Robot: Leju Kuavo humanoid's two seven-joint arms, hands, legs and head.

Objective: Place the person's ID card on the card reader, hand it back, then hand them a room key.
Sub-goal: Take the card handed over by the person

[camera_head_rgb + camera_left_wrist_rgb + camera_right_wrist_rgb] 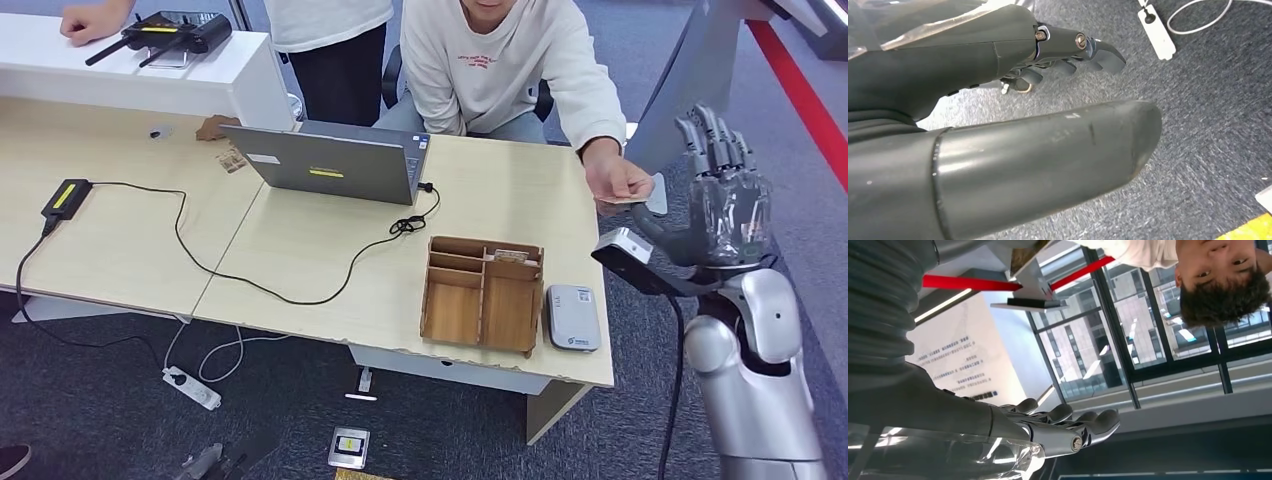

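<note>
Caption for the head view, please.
Right hand raised open beside the desk as a seated person's hand offers an ID card.

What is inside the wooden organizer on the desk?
The wooden organizer has several compartments. The two big front ones look empty; small cards sit in a rear slot. Its walls hide the back slots' bottoms.

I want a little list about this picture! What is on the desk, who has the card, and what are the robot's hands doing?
desk: light wood
laptop: open, its back toward the robot
wooden organizer: near the desk's front edge, with compartments
card reader: grey, right beside the organizer, nothing on it
card: in the person's hand, held out toward the robot
right hand: raised, fingers apart, holding nothing
left hand: hanging over the grey carpet, holding nothing
step: card not yet taken
</note>
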